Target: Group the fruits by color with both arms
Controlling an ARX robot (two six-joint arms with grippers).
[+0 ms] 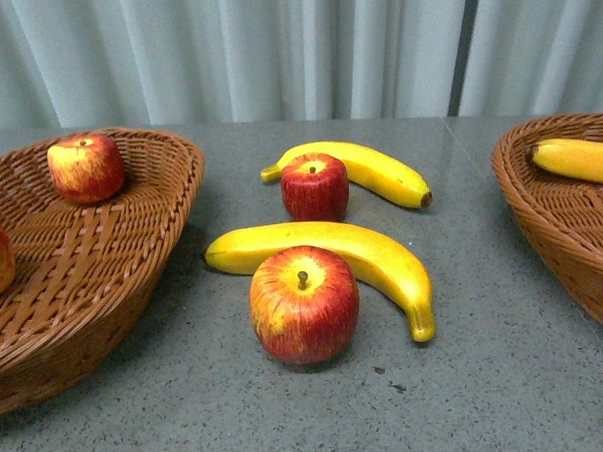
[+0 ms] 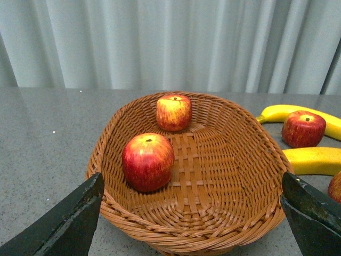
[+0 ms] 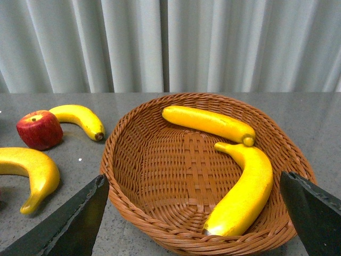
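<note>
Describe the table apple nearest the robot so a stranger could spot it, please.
On the grey table, look between the left basket and right basket. The front apple there shows yellow around its stem; the rear apple is dark red with yellow around its stem too.

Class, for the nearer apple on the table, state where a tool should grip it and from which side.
Probably from above, closing on the left and right flanks of the nearer apple at its widest girth: it stands stem-up, and a banana lies close behind it.

Two red apples (image 2: 147, 161) sit upright in the left basket (image 2: 224, 176), two yellow bananas (image 3: 242, 186) in the right basket (image 3: 160, 176); two of each lie on the desk (image 1: 489, 398) between.
</note>
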